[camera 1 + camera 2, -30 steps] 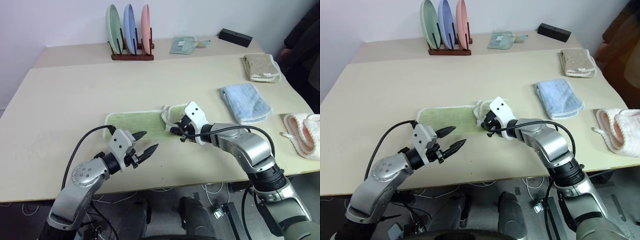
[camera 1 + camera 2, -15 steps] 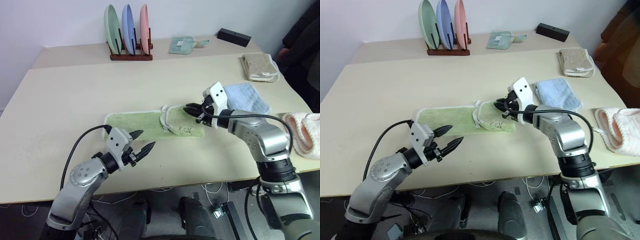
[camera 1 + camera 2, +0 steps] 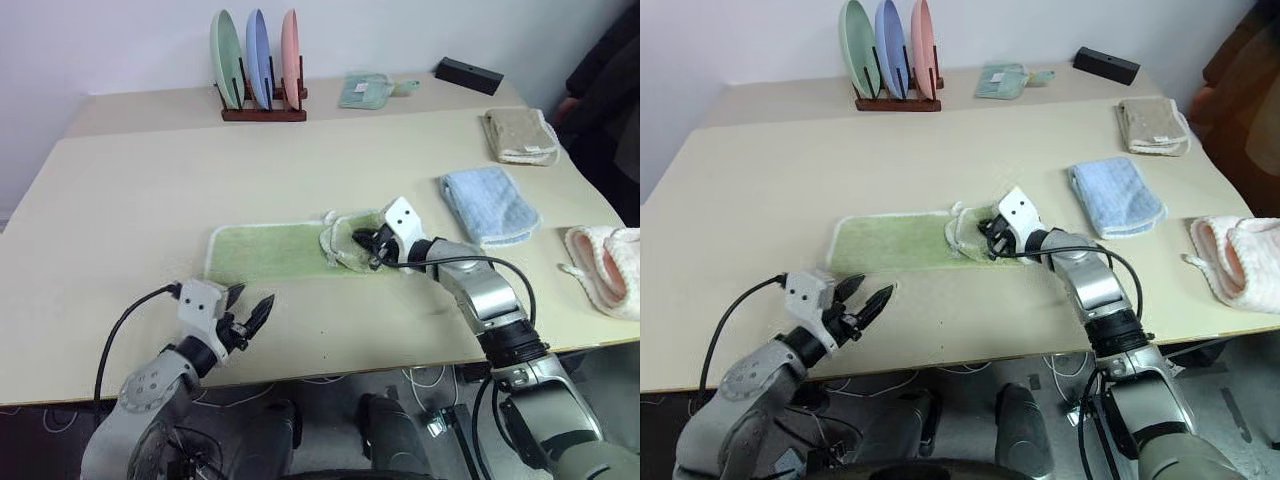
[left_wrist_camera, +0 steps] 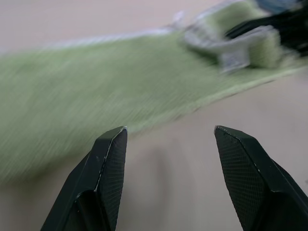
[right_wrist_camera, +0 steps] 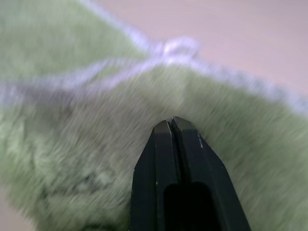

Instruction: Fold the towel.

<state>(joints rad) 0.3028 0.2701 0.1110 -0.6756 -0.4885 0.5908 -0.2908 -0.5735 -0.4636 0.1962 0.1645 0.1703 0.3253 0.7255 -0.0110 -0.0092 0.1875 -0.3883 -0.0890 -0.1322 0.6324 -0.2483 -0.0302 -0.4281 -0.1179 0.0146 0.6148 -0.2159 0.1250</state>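
The light green towel (image 3: 265,252) lies flat on the table (image 3: 130,180), its right end turned over into a rumpled fold with white edging. My right gripper (image 3: 372,245) rests on that fold. In the right wrist view its fingers (image 5: 172,144) are pressed together, tips against the green pile (image 5: 72,120), and no cloth shows between them. My left gripper (image 3: 255,300) hovers open near the table's front edge, short of the towel's near left corner and apart from it. Its two fingertips (image 4: 113,144) stand wide apart, with the towel (image 4: 72,96) beyond them.
A rack of three plates (image 3: 262,60) stands at the back. A folded light blue towel (image 3: 490,205), a folded beige towel (image 3: 520,135) and a pink-and-white cloth (image 3: 605,265) lie to the right. A small green dustpan (image 3: 368,90) and a black box (image 3: 470,75) lie at the far edge.
My right gripper rose off the fold and swung right, then came back down onto the folded end. My left arm drew back and down toward the front left, its fingers still spread.
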